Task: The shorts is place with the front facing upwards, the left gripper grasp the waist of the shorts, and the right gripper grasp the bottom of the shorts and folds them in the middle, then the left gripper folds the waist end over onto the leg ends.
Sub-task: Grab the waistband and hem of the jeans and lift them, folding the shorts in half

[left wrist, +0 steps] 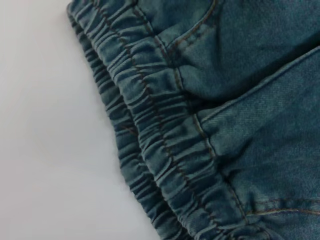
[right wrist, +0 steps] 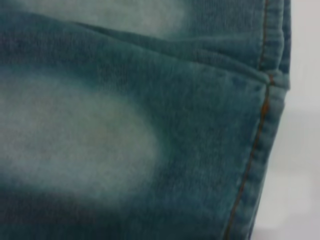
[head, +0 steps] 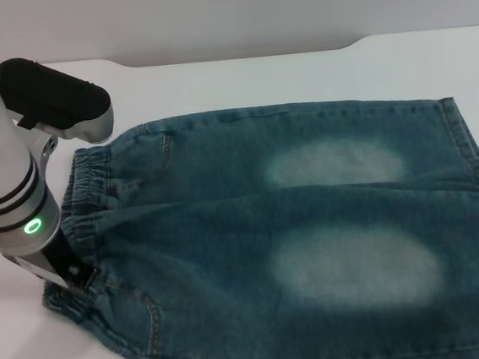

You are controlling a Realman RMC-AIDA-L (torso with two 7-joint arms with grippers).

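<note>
Head view: blue denim shorts (head: 312, 223) lie flat, front up, on the white bench (head: 297, 68), waist (head: 86, 211) at left. Left gripper (head: 77, 276) sits at the waistband's near corner; whether it is clenched cannot be told. Right gripper unseen.

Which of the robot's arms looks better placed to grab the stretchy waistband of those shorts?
The left. In the head view the left gripper is down at the waist of the shorts, and its wrist camera looks closely at that ruched band. The right gripper is out of sight; its camera faces the leg ends.
</note>
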